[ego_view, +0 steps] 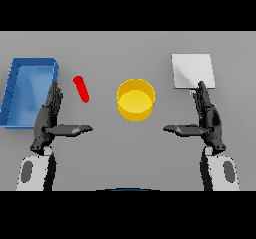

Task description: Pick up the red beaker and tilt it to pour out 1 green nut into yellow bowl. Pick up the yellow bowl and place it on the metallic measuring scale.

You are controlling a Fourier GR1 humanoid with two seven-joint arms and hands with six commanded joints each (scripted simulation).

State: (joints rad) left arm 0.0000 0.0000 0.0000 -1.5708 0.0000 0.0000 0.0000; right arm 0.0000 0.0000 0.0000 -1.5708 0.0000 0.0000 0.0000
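A flat, matte grey counter (125, 53) carries four things. In the middle stands the yellow bowl (135, 99) — a short, smooth-walled cylinder with a round rim and a paler yellow floor, upright and open to the view. To its left, well apart from it, stands the red beaker (81, 89), which shows as a slim, glossy red capsule shape with rounded ends, slanted so that its upper end points toward the far left; no nut can be made out in or near it. Farther left sits a blue tray (14, 90), a rectangular bin with raised, thin walls and a lighter blue floor, set at a slight angle. At the far right rests the metallic measuring scale (193, 71), a pale, flat square plate with a faint grey sheen across one corner. The left hand (50, 117) hovers between the tray and the beaker, dark and jointed, fingers straight and pointing away from the robot, thumb stretched toward the centre, grasping nothing. The right hand (205, 115) mirrors it just below the scale — fingers extended, thumb pointing inward, likewise released and touching none of the objects
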